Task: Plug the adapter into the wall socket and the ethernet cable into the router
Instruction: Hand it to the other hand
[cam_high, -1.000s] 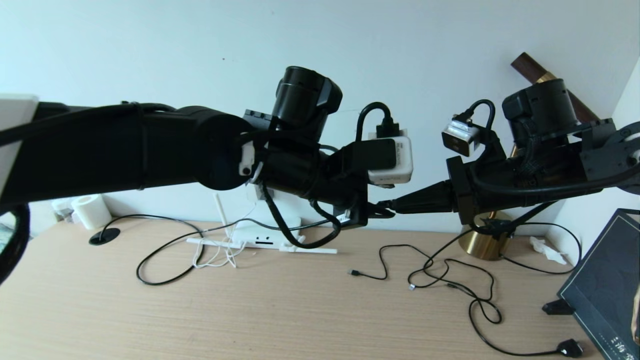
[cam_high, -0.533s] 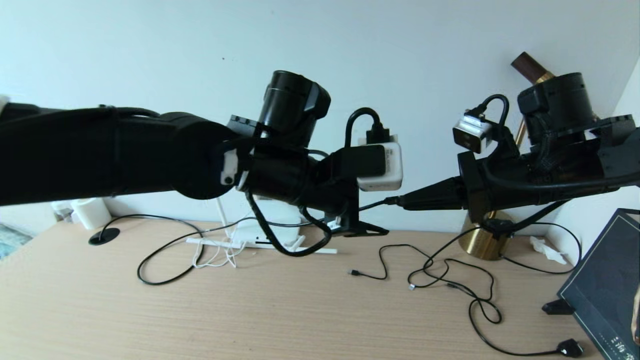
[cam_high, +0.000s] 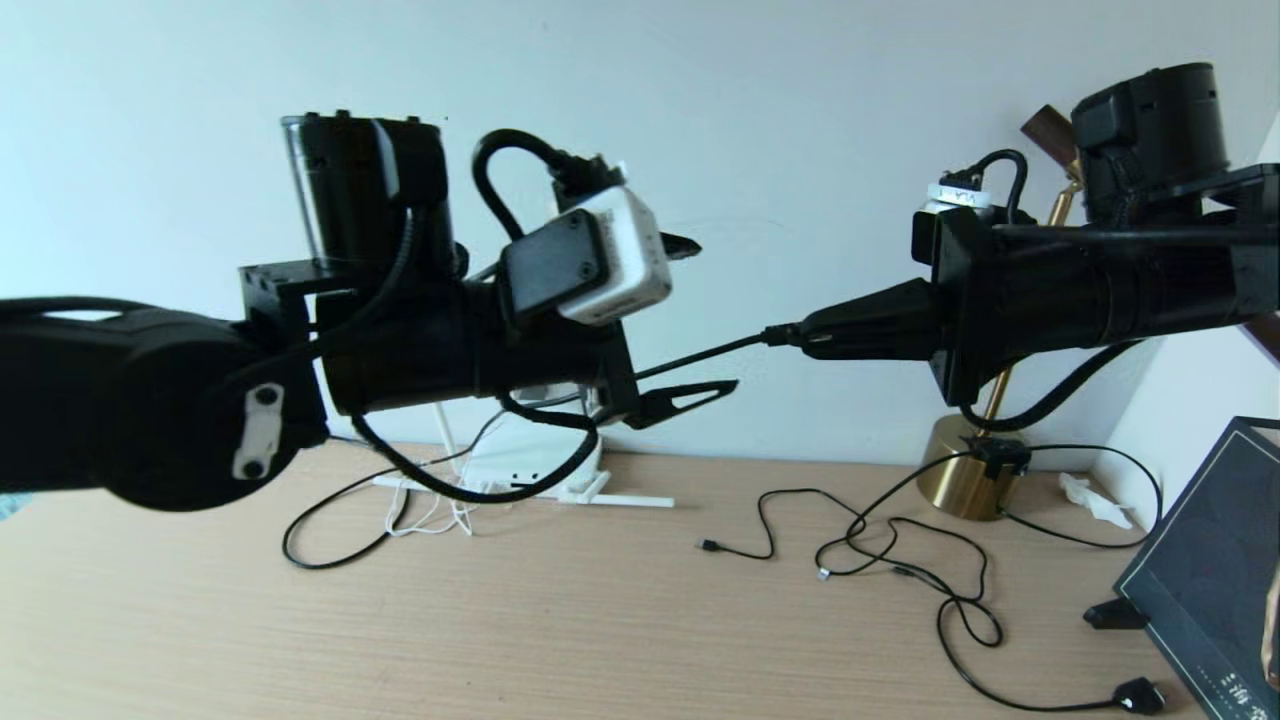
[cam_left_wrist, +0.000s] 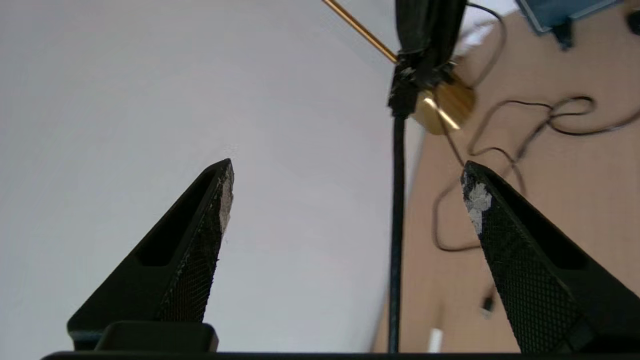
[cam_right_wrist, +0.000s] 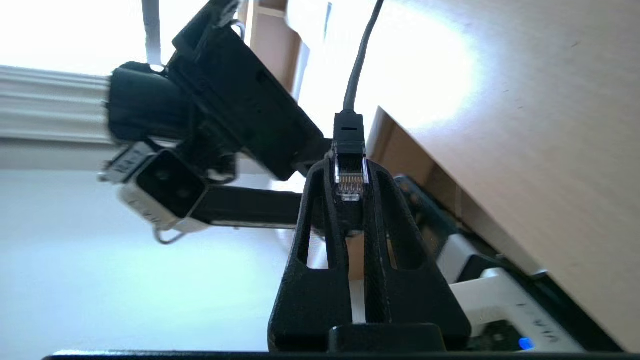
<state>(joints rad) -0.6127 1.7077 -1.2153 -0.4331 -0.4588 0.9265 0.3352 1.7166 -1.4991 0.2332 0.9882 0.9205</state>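
Pinching the ethernet cable (cam_right_wrist: 350, 170) by its clear plug, the right gripper (cam_right_wrist: 350, 172) keeps it aimed back toward its own palm (left gripper (cam_left_wrist: 350, 195) gaping wide, empty).

My left gripper (cam_high: 690, 320) hangs up in the air at left, above the desk (cam_high: 600, 620), its fingers (cam_left_wrist: 210, 225) spread wide. My right gripper (cam_high: 800, 337) faces it from the right, level with it, pinched on the connector of the ethernet cable (cam_right_wrist: 350, 170). That cable runs from my right fingertips across to the left and passes between my left fingers, touching neither. Below and behind my left arm, the router (cam_high: 520, 465) stands on the desk against the wall. Loose cables (cam_high: 900, 560) sprawl on the desk to the right, below my right gripper.
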